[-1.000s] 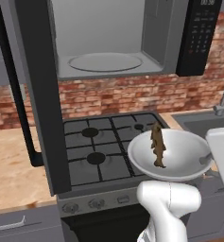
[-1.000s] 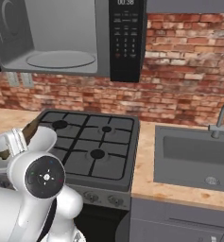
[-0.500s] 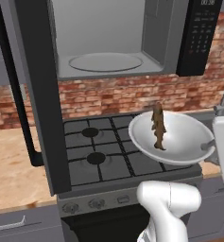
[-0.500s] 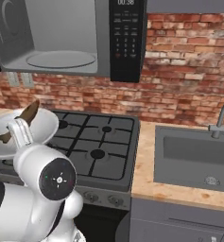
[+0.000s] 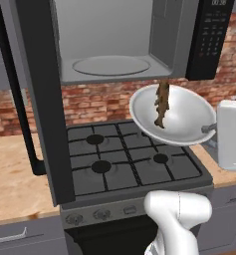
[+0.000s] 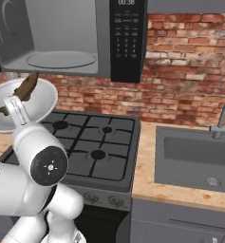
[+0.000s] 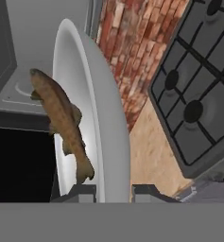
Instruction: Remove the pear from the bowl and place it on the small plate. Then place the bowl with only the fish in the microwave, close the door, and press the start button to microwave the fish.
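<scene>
The wide light-grey bowl (image 5: 181, 124) hangs tilted in the air over the stove's right back burner, just below the microwave's (image 5: 114, 35) open cavity. The slender brown fish (image 5: 162, 104) lies inside it, its upper end overlapping the cavity's front edge. My gripper (image 5: 207, 128) is shut on the bowl's right rim. In the hand view the gripper (image 7: 114, 193) pinches the rim of the bowl (image 7: 106, 123), with the fish (image 7: 61, 118) on the inner side. The door (image 5: 40, 99) stands swung open to the left, with its black handle (image 5: 15, 94). From the right I see the bowl (image 6: 40, 102) and fish (image 6: 24, 90).
A round turntable (image 5: 109, 65) lies in the cavity, and the black control panel (image 5: 209, 35) is on its right. A four-burner stove (image 5: 124, 154) sits below, wooden counter (image 5: 10, 184) to its left. A sink (image 6: 194, 152) with a faucet (image 6: 222, 121) is to the right.
The bowl with the fish has risen from low over the stove's right side up and a little left, to just under the microwave opening.
</scene>
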